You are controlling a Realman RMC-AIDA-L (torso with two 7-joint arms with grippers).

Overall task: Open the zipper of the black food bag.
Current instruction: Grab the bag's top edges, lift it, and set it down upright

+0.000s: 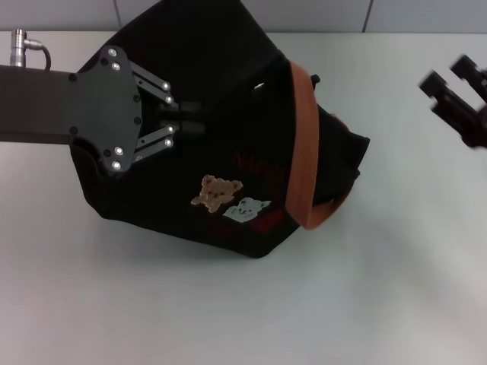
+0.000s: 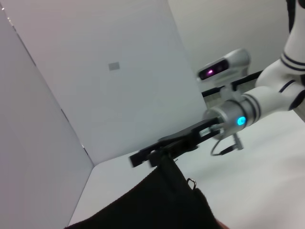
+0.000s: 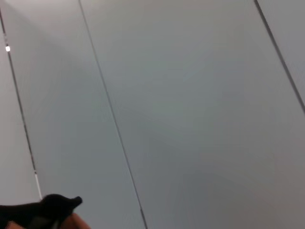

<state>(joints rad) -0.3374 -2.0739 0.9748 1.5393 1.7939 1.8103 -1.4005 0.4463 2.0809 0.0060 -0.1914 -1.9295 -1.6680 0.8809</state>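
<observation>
Soft black food bag (image 1: 228,144) slumps mid-desk (image 1: 228,319), toward the far edge, as the left pincer (image 1: 190,118), fingers together, presses into its upper fabric. Right pincer (image 1: 456,95), seemingly apart, hangs near the right edge. Limp cloth needs bracing; zipper pull visible.

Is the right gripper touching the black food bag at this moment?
Apart. In the head view, bare white table lies between the right gripper and the black food bag.
</observation>
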